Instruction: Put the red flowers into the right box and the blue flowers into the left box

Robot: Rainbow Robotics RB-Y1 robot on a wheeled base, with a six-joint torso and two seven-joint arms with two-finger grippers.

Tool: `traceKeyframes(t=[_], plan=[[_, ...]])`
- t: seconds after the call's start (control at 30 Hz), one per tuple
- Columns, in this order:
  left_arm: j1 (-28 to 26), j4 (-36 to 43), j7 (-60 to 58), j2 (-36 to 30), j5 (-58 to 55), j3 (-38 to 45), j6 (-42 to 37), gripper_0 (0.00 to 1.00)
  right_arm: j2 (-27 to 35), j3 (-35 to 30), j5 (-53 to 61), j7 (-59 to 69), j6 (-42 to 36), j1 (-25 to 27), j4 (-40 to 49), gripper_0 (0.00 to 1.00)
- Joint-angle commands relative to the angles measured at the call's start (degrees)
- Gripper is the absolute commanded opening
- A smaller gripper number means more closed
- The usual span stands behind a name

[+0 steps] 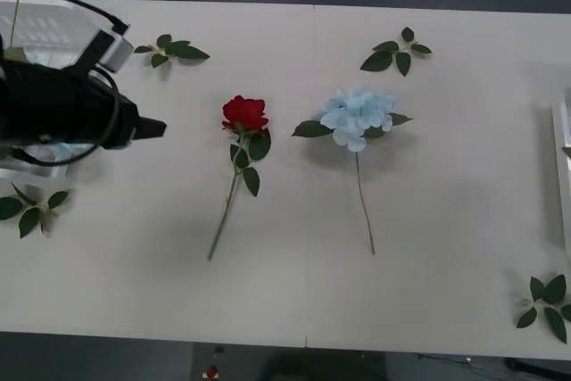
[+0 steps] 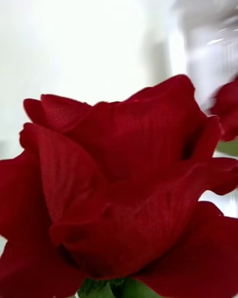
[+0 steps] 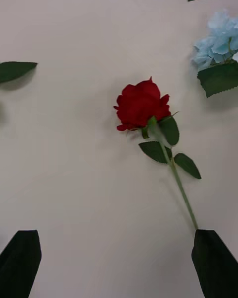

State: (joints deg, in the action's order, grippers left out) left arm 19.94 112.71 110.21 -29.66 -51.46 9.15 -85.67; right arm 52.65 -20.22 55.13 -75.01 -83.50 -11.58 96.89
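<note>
One red flower [image 1: 244,114] lies on the white table at centre, its stem running toward the front edge, and it is seen again as a red flower [image 3: 142,104] in the left wrist view. A blue flower [image 1: 357,117] lies to its right, with the blue flower [image 3: 218,39] also at the left wrist view's edge. My left gripper [image 1: 153,128] hovers to the left of the rose, beside the left box [image 1: 40,24]. The left gripper [image 3: 119,265] is open, its black fingers [image 3: 21,260] empty. Another red flower [image 2: 119,188] is very close to the right wrist camera, over the ribbed right box [image 2: 208,44]. A further red bloom [image 2: 228,109] lies inside that box.
Loose leaf sprigs lie at back left [image 1: 174,50], back right [image 1: 395,53], front left [image 1: 32,206] and front right [image 1: 546,302]. The right box's pale rim [image 1: 562,153] shows at the table's right edge. My left arm and its cables cover part of the left box.
</note>
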Motion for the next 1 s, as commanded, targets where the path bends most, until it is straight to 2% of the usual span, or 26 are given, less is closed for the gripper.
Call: traceKeyframes(t=[0.03,0.23,0.43,0.7,1.0], plan=[[-3.9,1.4,-4.4,3.4,4.5,-3.7,5.2,0.89,4.4,-1.4,-3.1,-1.5,1.9,-0.9,1.2,0.0],[-4.0,-0.9,-6.5,6.1,12.8,-11.1,11.0,0.88,7.5,-1.5,-10.9,-2.8,8.2,-1.3,-3.1,0.0],[-1.4,-7.4,-12.1,5.9,18.6,-19.5,19.9,0.88,8.9,0.3,-14.8,-9.6,17.0,-2.7,-14.1,0.0],[6.5,-17.6,-13.5,5.9,18.2,-22.5,20.8,0.89,9.4,5.8,-19.1,-15.1,32.5,-5.9,-26.4,0.0],[13.4,-28.0,-13.7,5.9,17.1,-28.4,21.9,0.89,9.4,12.4,-21.4,-14.6,39.9,-9.9,-32.2,0.0]])
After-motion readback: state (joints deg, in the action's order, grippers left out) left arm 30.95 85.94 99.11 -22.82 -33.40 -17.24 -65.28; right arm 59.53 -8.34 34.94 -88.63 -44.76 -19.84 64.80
